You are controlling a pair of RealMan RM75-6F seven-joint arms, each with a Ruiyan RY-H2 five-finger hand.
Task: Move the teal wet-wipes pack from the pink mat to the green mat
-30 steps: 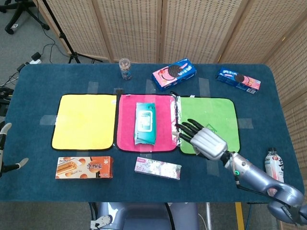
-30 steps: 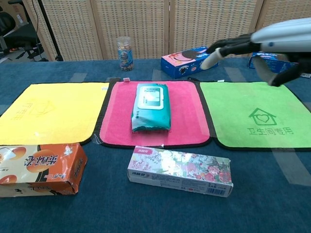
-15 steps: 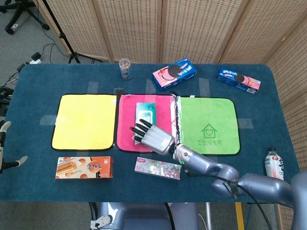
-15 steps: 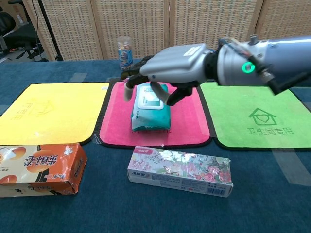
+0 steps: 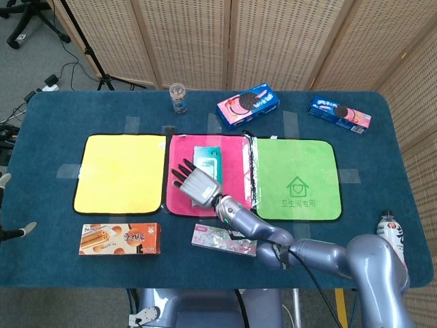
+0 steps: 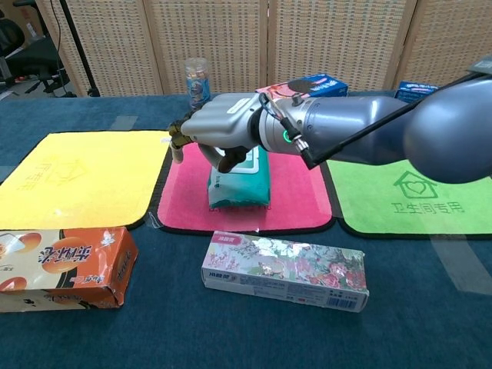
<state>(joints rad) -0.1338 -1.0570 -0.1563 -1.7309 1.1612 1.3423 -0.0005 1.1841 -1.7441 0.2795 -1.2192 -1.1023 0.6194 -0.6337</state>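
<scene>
The teal wet-wipes pack [image 5: 207, 156] [image 6: 239, 185] lies flat on the pink mat [image 5: 233, 181] [image 6: 296, 192], in the middle of the row of mats. My right hand [image 5: 194, 183] [image 6: 223, 127] is over the pack's near-left part with its fingers spread toward the yellow mat. Its thumb is bent down above the pack's top. The hand hides much of the pack in the head view. The green mat [image 5: 293, 178] [image 6: 400, 181] lies right of the pink one and is bare. My left hand [image 5: 7, 205] shows only at the far left edge, fingers apart, holding nothing.
A yellow mat [image 5: 119, 174] lies left of the pink one. In front are an orange biscuit box [image 5: 119, 239] and a floral box [image 5: 225, 239]. Behind stand a jar [image 5: 178, 98], a pink cookie box [image 5: 248, 104] and a blue cookie box [image 5: 339, 113]. A bottle [image 5: 389, 236] stands at the front right.
My right hand has swept left from over the green mat's edge to over the wipes pack on the pink mat. The pack has not moved. The left hand stays put.
</scene>
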